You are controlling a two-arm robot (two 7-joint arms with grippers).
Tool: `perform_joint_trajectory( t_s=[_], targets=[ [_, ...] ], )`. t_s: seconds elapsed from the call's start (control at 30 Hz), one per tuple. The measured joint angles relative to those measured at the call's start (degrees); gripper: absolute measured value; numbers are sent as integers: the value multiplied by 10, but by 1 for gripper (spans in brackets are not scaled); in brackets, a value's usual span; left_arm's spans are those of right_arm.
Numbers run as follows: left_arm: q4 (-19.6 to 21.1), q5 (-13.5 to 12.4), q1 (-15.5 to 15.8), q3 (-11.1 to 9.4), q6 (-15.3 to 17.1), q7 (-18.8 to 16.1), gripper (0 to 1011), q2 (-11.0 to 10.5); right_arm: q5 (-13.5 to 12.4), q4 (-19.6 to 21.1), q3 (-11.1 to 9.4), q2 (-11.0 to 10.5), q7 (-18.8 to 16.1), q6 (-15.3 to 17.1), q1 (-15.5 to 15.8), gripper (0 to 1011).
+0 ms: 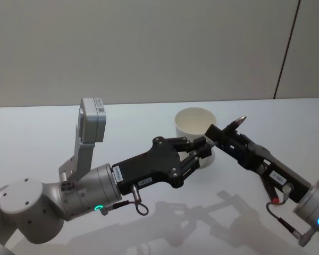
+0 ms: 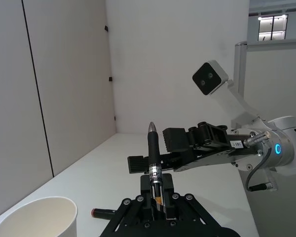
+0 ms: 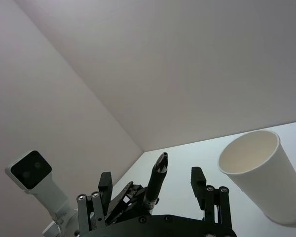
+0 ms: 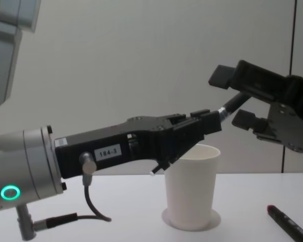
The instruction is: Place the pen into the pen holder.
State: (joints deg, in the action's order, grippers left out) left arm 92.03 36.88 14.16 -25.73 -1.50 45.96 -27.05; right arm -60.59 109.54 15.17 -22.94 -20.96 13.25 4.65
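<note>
A black pen (image 2: 153, 153) with a tapered tip is clamped at its lower end in my left gripper (image 2: 156, 190), which is shut on it. In the chest view the left gripper (image 4: 209, 122) hangs just above the rim of the pen holder (image 4: 192, 186), a white paper cup standing upright on the table. The pen (image 4: 231, 106) slants up and to the right from it. My right gripper (image 3: 151, 177) is open, with its two fingers standing either side of the pen (image 3: 157, 180) without touching it. The head view shows the pen holder (image 1: 194, 125) behind both grippers.
A second dark pen with a red end (image 4: 288, 222) lies on the white table right of the cup, also seen as the marker (image 2: 106, 212) in the left wrist view. A plain wall stands behind the table (image 1: 53, 127).
</note>
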Motion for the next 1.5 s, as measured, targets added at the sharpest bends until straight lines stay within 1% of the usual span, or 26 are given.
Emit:
perform_joint_trajectory(
  t_s=[0.43,0.77,0.97,1.5],
  targets=[
    [0,0,0,0,0,0,140,0,-2,-2,7,2,-6,-7,-6,1001],
    [0,0,0,0,0,0,140,0,-4,-3,10,3,1,-17,-9,1001],
    [0,0,0,0,0,0,140,0,-6,-3,11,1,7,-22,-9,1001],
    [0,0,0,0,0,0,140,0,-10,-2,15,-5,6,-24,-9,1002]
  ],
)
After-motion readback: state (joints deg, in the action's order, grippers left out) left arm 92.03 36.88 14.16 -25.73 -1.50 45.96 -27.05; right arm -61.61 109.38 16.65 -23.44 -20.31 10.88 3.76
